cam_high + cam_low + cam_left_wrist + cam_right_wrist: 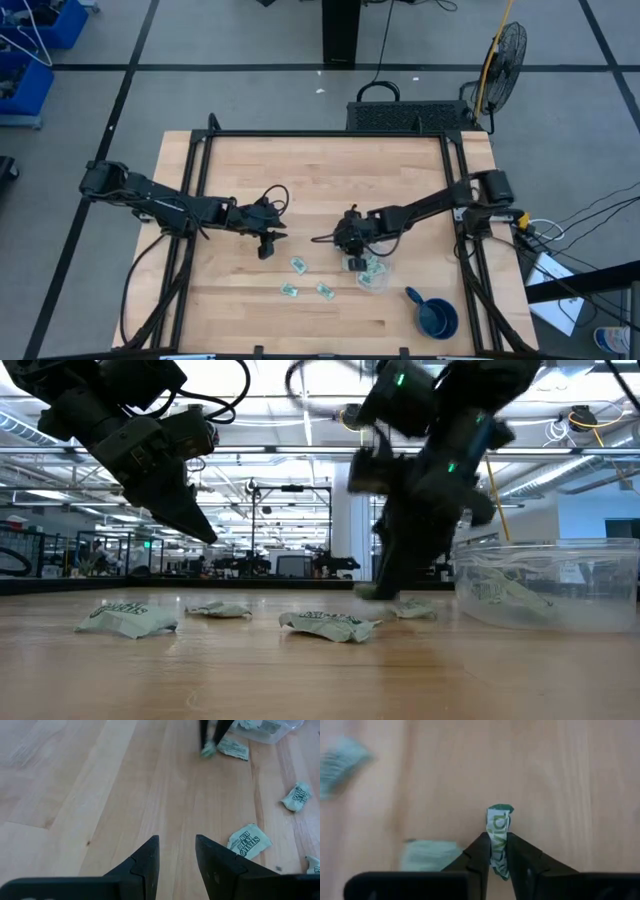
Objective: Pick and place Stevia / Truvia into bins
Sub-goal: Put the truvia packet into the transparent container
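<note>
Where the tabletop (pixel 320 170) runs toward its near edge, a dark blue cup (pixel 436 317) with a handle stands close to the near right corner, with bare wood along the rest of that edge. A little farther in, three loose packets (pixel 299 265) lie about midway across, well apart from every edge; in the left wrist view one packet (pixel 249 841) shows dark print that is hard to read. The clear bin (pixel 374 274) sits just right of them, with several packets inside, and another packet (pixel 414 610) lies on the wood just beside its wall. The right pincer (pixel 496 851) is down at the wood next to the bin, closed on a crumpled packet (pixel 498 831) whose green letters read "via". The left pincer (pixel 176 853) hovers above the wood left of centre, holding nothing, its fingers a narrow gap apart. The far half of the tabletop and its left side are open wood.
</note>
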`<state>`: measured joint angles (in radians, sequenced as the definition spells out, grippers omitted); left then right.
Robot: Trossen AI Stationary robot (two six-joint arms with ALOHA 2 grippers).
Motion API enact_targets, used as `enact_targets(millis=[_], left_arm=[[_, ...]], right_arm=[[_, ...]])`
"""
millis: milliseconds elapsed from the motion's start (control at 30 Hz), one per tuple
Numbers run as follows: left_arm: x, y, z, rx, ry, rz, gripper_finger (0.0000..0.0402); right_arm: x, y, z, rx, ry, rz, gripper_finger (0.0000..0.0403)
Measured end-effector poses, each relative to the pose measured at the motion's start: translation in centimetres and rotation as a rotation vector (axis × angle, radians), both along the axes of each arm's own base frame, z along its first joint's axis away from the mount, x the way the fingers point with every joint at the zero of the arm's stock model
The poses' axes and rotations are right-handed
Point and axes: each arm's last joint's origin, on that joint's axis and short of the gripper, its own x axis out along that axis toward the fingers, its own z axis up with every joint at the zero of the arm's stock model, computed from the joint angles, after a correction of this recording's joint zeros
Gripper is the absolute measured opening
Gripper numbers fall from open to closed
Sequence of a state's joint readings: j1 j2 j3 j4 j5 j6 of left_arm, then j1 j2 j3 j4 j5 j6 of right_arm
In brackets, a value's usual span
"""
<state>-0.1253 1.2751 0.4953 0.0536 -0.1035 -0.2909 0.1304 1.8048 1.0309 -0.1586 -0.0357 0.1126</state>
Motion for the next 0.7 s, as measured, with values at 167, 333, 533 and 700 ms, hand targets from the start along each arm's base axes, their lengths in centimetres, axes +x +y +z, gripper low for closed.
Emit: enact_targets(millis=[167,333,533,700], left_arm=[[0.0,0.0,0.0,0.001,0.000,0.002,0.0134],[0.0,0.0,0.0,0.000,-0.001,0.002,0.0134],[0.0,0.0,0.0,0.001,-0.003,0.003,0.0134],[0.0,0.0,0.0,0.000,-0.005,0.003,0.0134]], right_arm=[[-1.8,1.8,5.5,-0.007,-0.137,0.012,0.0050],[-5.5,4.3,8.6,-0.033,-0.096,-0.062,0.0050],[-7.6,7.2,6.4,-0.021,0.109,-0.171,0.0050],[-7.2,8.3,4.2,-0.038,0.171,-0.168,0.0058]])
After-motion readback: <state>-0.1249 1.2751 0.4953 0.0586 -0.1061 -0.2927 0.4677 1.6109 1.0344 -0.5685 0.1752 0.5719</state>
